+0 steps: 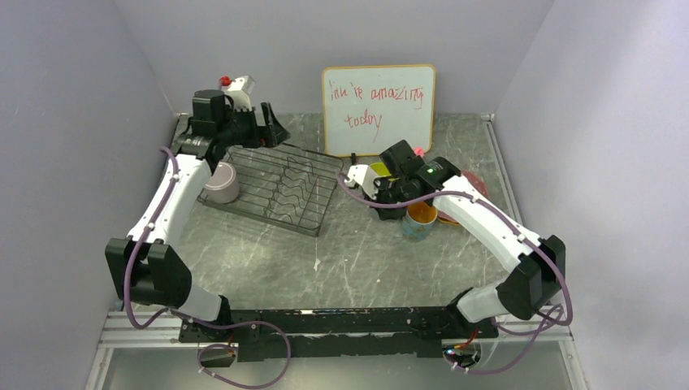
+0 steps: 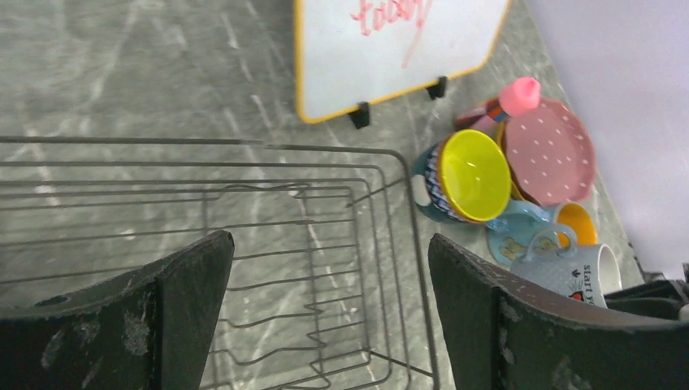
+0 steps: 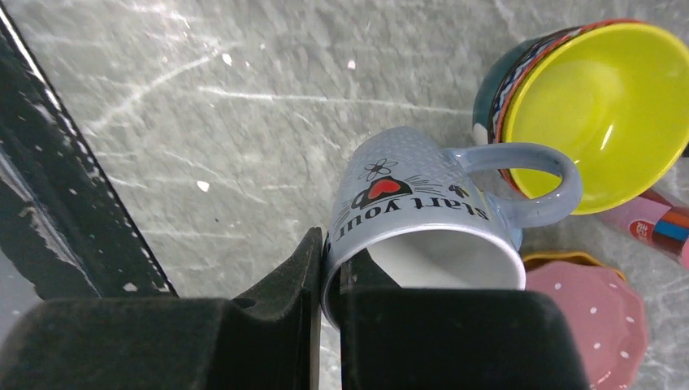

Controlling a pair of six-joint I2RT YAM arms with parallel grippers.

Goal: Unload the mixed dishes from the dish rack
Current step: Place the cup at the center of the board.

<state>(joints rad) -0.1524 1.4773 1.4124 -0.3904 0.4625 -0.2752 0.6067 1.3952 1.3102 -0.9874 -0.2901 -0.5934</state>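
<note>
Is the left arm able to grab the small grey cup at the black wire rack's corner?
Probably yes. The small grey cup stands uncovered and the left gripper hangs open over the black wire rack. But the cup sits beside the forearm, so the arm must fold back.

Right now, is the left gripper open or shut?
Open: the left gripper hangs over the rack, jaws wide apart, nothing between them.
</note>
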